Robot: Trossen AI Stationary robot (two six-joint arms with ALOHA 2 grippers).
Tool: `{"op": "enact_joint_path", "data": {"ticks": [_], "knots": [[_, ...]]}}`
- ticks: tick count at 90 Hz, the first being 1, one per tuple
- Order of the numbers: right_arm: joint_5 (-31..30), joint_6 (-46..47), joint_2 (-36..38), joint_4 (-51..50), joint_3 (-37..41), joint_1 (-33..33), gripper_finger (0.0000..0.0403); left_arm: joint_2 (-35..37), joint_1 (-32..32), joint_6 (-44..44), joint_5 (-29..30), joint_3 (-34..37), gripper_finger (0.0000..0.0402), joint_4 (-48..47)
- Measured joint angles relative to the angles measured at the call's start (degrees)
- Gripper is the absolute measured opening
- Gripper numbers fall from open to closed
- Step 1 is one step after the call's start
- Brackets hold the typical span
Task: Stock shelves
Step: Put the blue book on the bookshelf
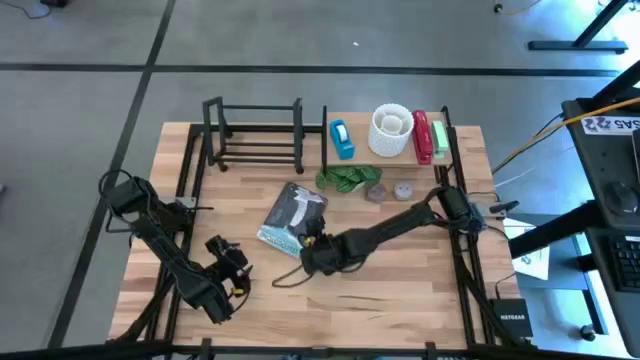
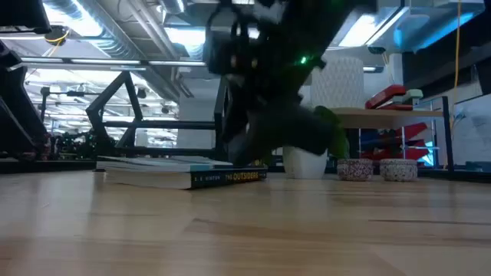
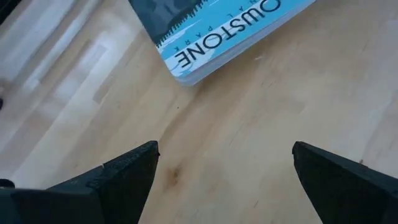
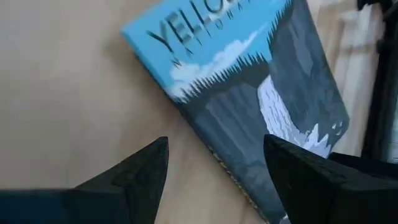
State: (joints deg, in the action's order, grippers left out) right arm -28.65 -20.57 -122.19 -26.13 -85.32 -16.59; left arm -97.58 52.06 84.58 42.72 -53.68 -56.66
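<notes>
blue-covered book point(image 1: 292, 218) lies flat at frame centre, below the black rack point(image 1: 254, 135) and wood shelf point(image 1: 392, 152); right gripper point(image 1: 312, 247), fingers spread, at its lower edge should straddle one edge squarely before closing; left gripper point(image 1: 236, 268), spread, waits lower left.

A light wooden tabletop point(image 1: 400, 290) carried everything. At its far edge a small black open-frame rack point(image 1: 255, 135) was set, and just beside it a light-wood shelf board point(image 1: 362, 158) between black uprights. A blue tape dispenser point(image 1: 341, 140), a white ribbed cup point(image 1: 391, 131) and a red stapler point(image 1: 421, 136) were borne by the board. Two books point(image 1: 293, 217) were stacked flat on the tabletop near the middle. A green leafy item point(image 1: 347, 179) and two small round dishes point(image 1: 389, 191) lay in front of the board.
</notes>
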Motion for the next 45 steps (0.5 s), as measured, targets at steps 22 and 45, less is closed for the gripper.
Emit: {"op": "enact_joint_path", "data": {"ticks": [22, 45], "knots": [[6.47, -14.92, -2.01, 10.8, 2.18, 3.37, 0.0245, -0.07, -0.84, -2.94, 3.29, 0.45, 0.0351, 3.4], [10.48, -14.56, -3.67, 11.34, 2.03, 4.23, 0.0181, -0.09, -2.55, -11.27, 3.9, 4.28, 0.0351, 16.5]]}}
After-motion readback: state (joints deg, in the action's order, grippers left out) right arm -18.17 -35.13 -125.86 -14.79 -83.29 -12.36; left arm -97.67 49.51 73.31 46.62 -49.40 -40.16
